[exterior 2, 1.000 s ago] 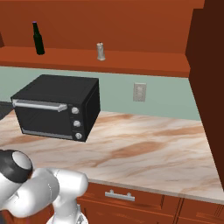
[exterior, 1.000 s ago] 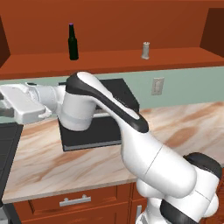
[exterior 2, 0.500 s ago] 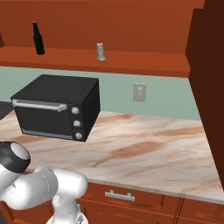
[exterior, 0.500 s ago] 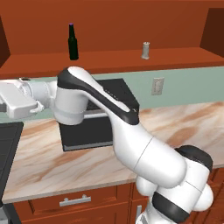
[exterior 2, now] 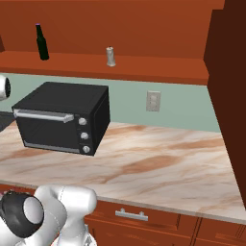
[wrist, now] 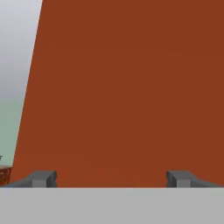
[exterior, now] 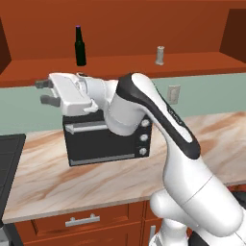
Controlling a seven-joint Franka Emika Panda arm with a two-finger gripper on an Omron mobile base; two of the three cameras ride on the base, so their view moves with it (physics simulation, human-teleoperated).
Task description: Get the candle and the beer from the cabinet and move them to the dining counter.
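The cabinet (exterior: 144, 29) stands open, so its shelf shows both targets. On the marbled surface (exterior 2: 158, 163) below sits a black toaster oven (exterior 2: 62, 117). The pincer (exterior: 44, 92) hangs wide and empty beneath the shelf's left end, likely readying a reach. The beer (exterior: 80, 46) stands upright at the left, the candle (exterior: 160, 55) well apart to its right.

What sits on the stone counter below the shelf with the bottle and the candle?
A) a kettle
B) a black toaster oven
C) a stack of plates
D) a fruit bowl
B: a black toaster oven stands on the counter, under the shelf holding the bottle and candle.
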